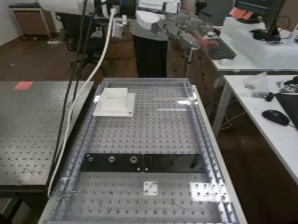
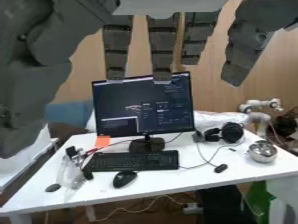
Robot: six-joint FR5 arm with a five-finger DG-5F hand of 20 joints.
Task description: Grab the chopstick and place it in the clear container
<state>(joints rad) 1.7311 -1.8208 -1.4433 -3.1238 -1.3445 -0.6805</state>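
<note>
At the top of the high view, the hand (image 1: 181, 29) is up in the air beyond the far end of the bench. Its fingers hang straight in the wrist view, where the hand (image 2: 163, 47) is open. A thin tan strip (image 2: 179, 42) runs between two fingers; I cannot tell whether it is the chopstick or part of the wall behind. A clear plastic container (image 1: 256, 83) stands or lies on the white table at the right, and the same clear container (image 2: 69, 172) is beside a keyboard in the wrist view.
The perforated bench (image 1: 149, 135) bears a white block (image 1: 114, 102), a black plate (image 1: 120, 162) and a small white plate (image 1: 150, 188). On the white table (image 2: 159, 182) are a monitor (image 2: 143, 105), keyboard (image 2: 133, 160), mouse (image 2: 124, 178), headphones (image 2: 231, 132) and a metal bowl (image 2: 263, 151).
</note>
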